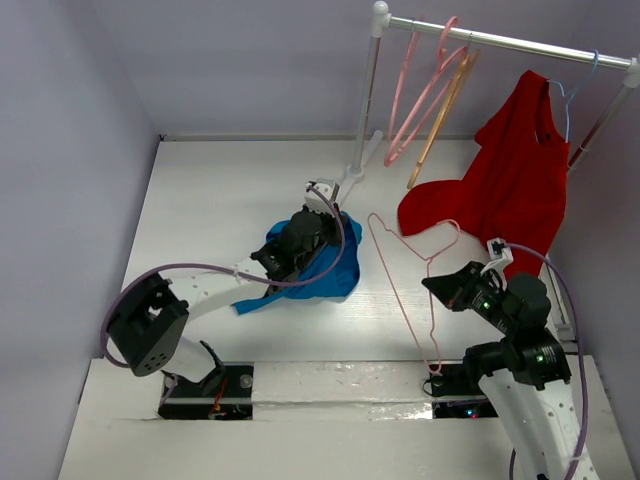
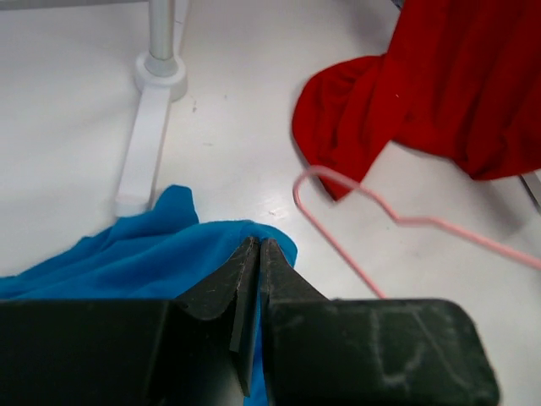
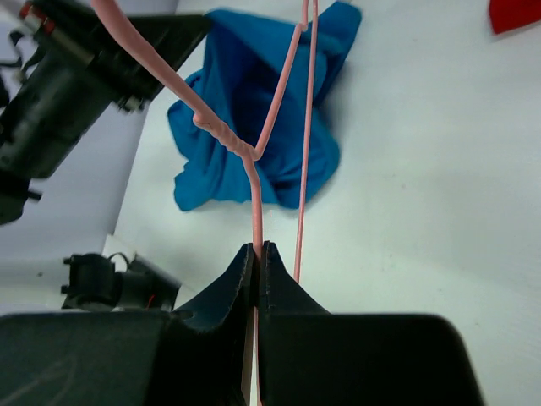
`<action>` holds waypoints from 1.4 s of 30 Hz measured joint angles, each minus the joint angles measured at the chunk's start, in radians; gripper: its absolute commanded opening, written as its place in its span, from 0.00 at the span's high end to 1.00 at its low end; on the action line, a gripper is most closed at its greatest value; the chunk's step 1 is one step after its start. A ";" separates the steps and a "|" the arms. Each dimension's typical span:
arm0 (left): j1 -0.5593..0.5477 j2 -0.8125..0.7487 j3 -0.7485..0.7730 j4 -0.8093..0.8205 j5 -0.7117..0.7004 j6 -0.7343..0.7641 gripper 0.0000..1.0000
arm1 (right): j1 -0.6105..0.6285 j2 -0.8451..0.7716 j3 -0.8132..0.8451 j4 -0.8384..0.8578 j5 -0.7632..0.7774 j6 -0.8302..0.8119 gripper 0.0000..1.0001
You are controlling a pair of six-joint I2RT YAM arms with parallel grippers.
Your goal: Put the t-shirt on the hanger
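A white table (image 1: 230,180) boxed in by pale walls, with a clothes rail (image 1: 500,40) at the far side carrying spare hangers and a red garment (image 1: 515,170). The left gripper (image 2: 259,249) is pressed fully closed, and a sliver of blue shows between its jaws, so it seems to have a fold of the t-shirt (image 1: 335,272) pinched. The rest of the shirt lies bunched on the table under and behind those fingers. The right gripper (image 3: 257,249) is clamped just as tight on one shoulder of the hanger (image 3: 254,203), right below its twisted neck. From those fingertips the pink wire runs forward toward the shirt and ends just beside it (whether they touch I cannot tell). By my reading only the pick-up is done: both things are gripped, but no part of the wire is inside the shirt. Left to do: open the neck or hem and feed both hanger shoulders in
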 measured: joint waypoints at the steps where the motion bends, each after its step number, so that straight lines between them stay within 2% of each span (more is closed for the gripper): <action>1: 0.006 0.020 0.020 -0.002 -0.004 0.000 1.00 | 0.000 -0.013 -0.002 -0.009 -0.017 0.008 1.00; 9: 0.014 0.101 0.103 -0.018 -0.017 0.000 1.00 | 0.000 -0.048 -0.006 -0.045 -0.118 0.035 1.00; 17: 0.006 0.104 0.105 -0.018 0.009 -0.016 1.00 | 0.005 0.059 -0.126 0.126 -0.159 0.086 1.00; 21: -0.022 0.073 0.066 -0.014 0.025 -0.029 1.00 | 0.094 0.154 -0.154 0.233 -0.113 0.107 1.00; 27: -0.048 -0.011 -0.005 -0.019 0.032 -0.052 1.00 | 0.460 0.349 -0.147 0.465 0.150 0.102 1.00; 30: -0.050 -0.064 -0.029 -0.033 0.016 -0.055 1.00 | 0.583 0.413 -0.131 0.524 0.288 0.072 1.00; 36: -0.050 -0.173 -0.060 -0.056 -0.015 -0.062 1.00 | 0.649 0.464 -0.088 0.621 0.524 -0.001 1.00; 42: -0.050 -0.253 -0.072 -0.100 -0.070 -0.071 1.00 | 0.708 0.479 -0.070 0.676 0.675 -0.071 1.00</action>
